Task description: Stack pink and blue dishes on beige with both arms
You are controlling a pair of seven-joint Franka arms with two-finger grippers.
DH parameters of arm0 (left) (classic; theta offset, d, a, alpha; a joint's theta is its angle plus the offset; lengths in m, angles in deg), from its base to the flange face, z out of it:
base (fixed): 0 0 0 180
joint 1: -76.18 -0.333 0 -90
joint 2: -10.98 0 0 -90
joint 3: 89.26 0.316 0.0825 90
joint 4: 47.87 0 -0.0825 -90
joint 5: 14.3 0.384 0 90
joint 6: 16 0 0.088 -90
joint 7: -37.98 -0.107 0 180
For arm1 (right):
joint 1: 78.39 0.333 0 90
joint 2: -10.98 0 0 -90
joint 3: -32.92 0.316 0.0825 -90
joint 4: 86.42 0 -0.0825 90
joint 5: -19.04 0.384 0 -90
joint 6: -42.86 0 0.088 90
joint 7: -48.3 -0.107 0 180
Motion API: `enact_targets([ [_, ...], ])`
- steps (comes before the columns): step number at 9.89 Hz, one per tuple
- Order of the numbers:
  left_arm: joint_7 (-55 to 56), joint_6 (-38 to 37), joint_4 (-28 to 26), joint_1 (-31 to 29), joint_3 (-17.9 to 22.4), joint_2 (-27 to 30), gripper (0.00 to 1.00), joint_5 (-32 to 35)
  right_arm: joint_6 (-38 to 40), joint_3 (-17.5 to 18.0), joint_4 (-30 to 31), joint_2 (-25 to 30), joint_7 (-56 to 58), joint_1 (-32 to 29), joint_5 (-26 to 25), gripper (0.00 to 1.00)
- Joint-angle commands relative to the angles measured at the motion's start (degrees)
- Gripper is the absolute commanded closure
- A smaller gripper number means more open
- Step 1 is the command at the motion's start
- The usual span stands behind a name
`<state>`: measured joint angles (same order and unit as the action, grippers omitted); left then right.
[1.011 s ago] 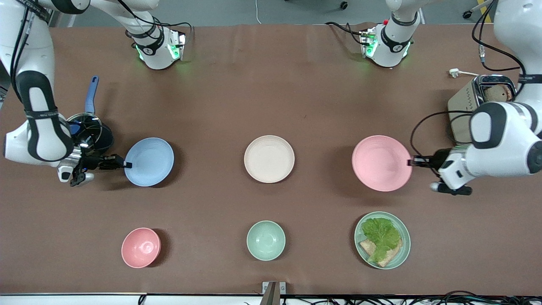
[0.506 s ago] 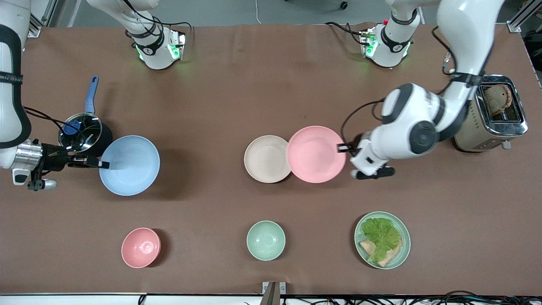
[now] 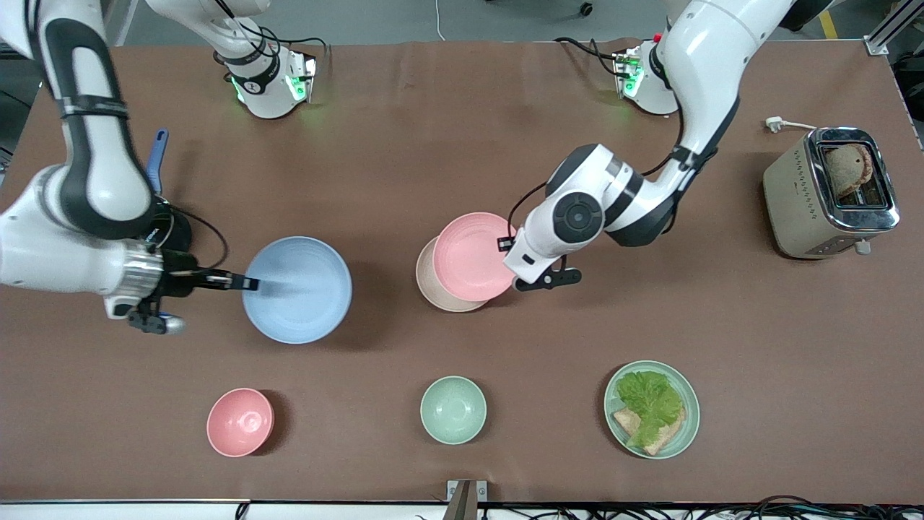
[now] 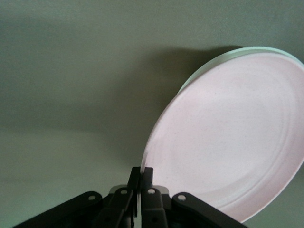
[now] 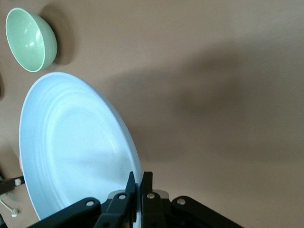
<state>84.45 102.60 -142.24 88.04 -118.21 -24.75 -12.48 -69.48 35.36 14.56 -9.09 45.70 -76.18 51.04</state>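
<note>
in the front view, your left tool [image 3: 505, 244] is clenched on the rim of the pink plate [image 3: 473, 256], holding it over the beige plate [image 3: 433, 292] at the middle of the desk [image 3: 462, 144]; only a crescent of beige shows, from about 6 to 10 o'clock around the pink one. your right tool [image 3: 249, 283] grips the 9 o'clock rim of the blue plate [image 3: 297, 289], which is over the desk toward the right arm's end. nearer the camera sit a pink bowl [image 3: 240, 422], a mint bowl [image 3: 453, 409] and a green plate with lettuce [image 3: 652, 409]; a toaster [image 3: 830, 191] stands at the left arm's end. in the left wrist view, the fingers [image 4: 147, 178] pinch the pink plate [image 4: 232, 142], tilted, a pale rim just under it. in the right wrist view, the fingers [image 5: 146, 183] pinch the blue plate [image 5: 71, 147], tilted above the desk, with the mint bowl [image 5: 31, 39] near.
</note>
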Motion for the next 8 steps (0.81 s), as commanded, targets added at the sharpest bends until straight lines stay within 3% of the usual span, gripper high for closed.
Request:
enact_targets([
  [1, 0.4, 3.2, 1.1, 1.6, 0.7, -4.2, 0.99, 1.8, -5.7, 5.2, 4.7, 1.5, -3.8, -0.5, -1.5, 1.0],
  [4, 0.5, 4.8, 1.1, 1.7, 0.7, -6.1, 0.98, 4.8, -14.3, 11.6, 9.7, 1.5, -7.8, -0.3, -1.5, 1.0],
  [6, 0.8, 6.1, 1.1, 1.6, 0.7, -6.6, 0.97, 5.2, -16.9, 14.0, 12.0, 1.5, -8.3, 0.1, -1.5, 1.0],
  [7, 0.9, 7.0, 1.2, 1.6, 0.7, -7.2, 0.87, 4.9, -18.9, 15.5, 13.2, 1.5, -8.6, 0.1, -1.5, 1.0],
  [8, 0.9, 7.4, 1.2, 1.7, 0.7, -7.2, 0.64, 4.5, -20.7, 16.7, 14.1, 1.5, -10.3, 0.4, -1.5, 0.99],
])
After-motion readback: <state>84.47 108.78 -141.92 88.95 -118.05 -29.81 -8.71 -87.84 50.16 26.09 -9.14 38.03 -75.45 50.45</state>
